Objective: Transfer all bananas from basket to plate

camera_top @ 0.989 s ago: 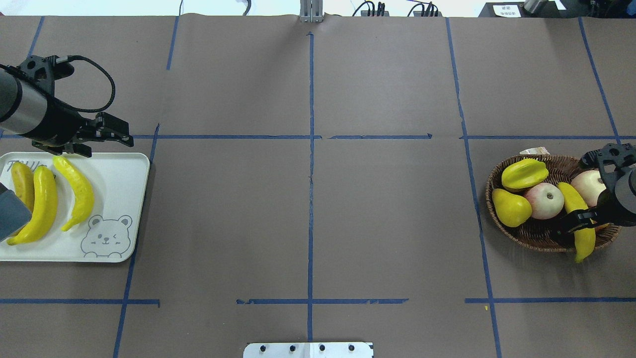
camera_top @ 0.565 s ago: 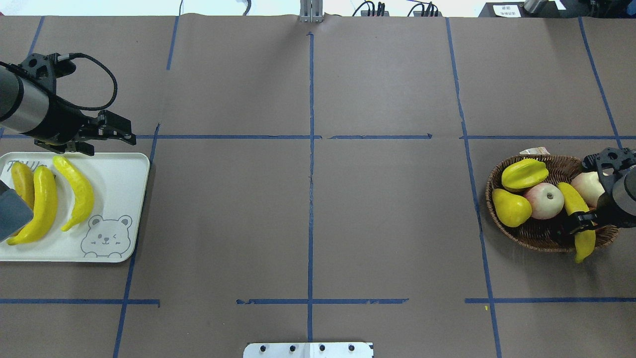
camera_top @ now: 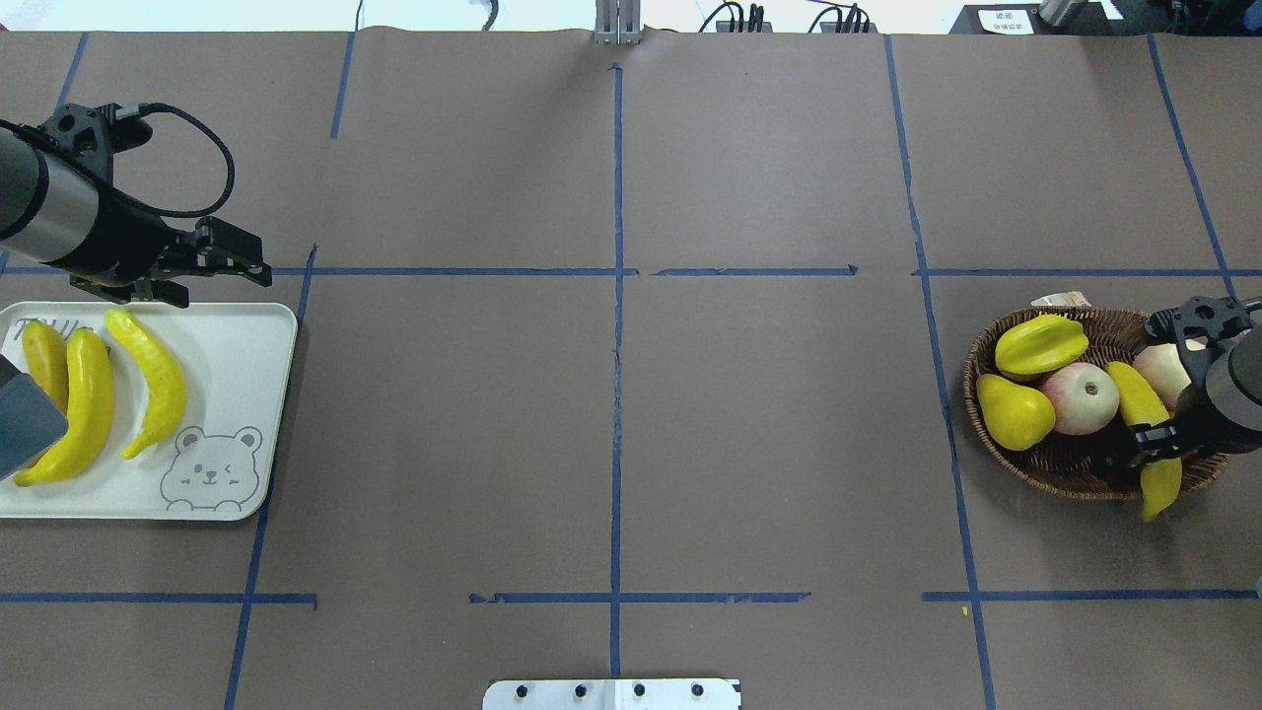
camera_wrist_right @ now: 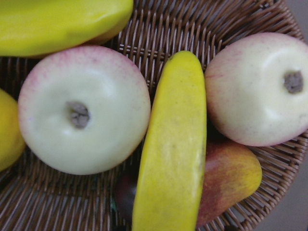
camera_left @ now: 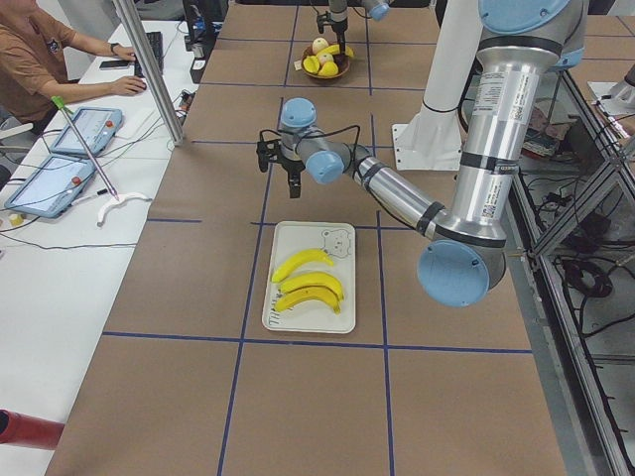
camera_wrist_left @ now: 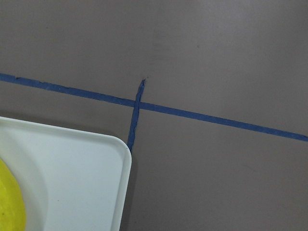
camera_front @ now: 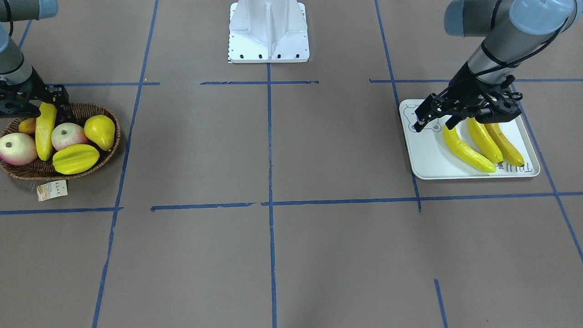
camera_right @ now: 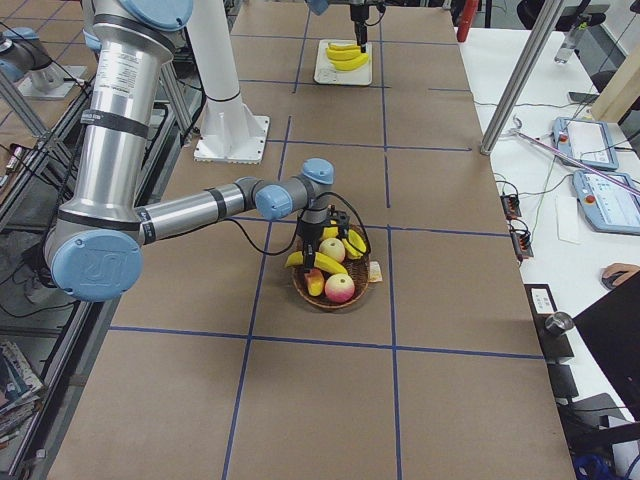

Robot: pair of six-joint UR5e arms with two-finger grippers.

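Note:
One yellow banana lies in the brown wicker basket at the right, its near end hanging over the rim. My right gripper is low over that end, fingers starting to close around the banana. From across the table the banana runs lengthwise through the basket, and the right gripper sits at its top. Three bananas lie side by side on the white bear plate. My left gripper hovers open and empty over the plate's far edge.
The basket also holds a starfruit, a pear, two apples and a reddish fruit under the banana. A paper tag lies beside it. The robot base stands mid-table. A person sits at the side desk.
My right gripper has come down over the banana and its fingers have started to close around it. My left gripper has drifted slightly away from the plate's far edge.

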